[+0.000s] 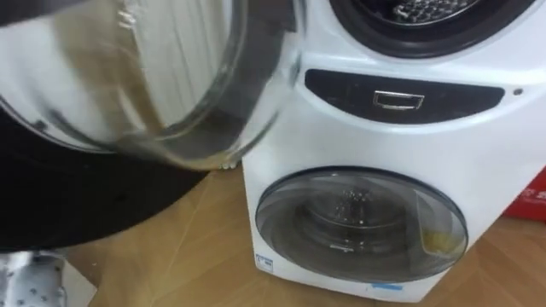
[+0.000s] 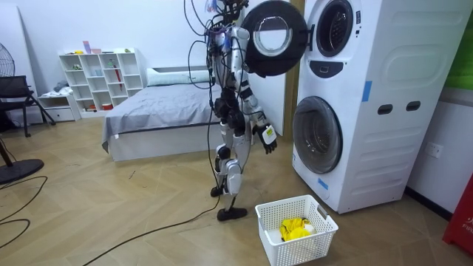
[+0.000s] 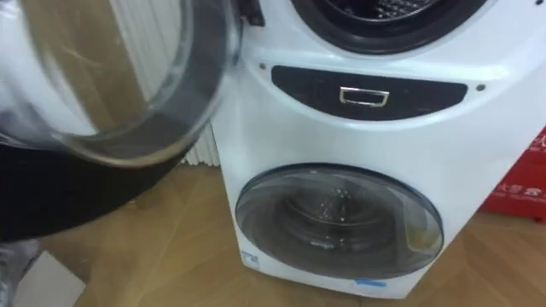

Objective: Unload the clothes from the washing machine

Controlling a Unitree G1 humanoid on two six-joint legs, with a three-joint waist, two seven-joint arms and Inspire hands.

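Room view shows yellow clothes (image 2: 294, 228) in basket (image 2: 299, 253)

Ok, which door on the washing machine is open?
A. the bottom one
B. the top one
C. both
B: the top door is swung wide out from the machine, while the bottom door sits shut flat against its front.

We see a white washing machine (image 2: 369, 103) with a black control panel (image 1: 401, 95), a black-rimmed clear upper door (image 2: 272, 37) and a smoky grey lower door (image 1: 361, 223). The white lattice basket (image 2: 295, 247) holds yellow clothes (image 2: 295, 227). The wooden floor (image 2: 111, 214) is light brown.
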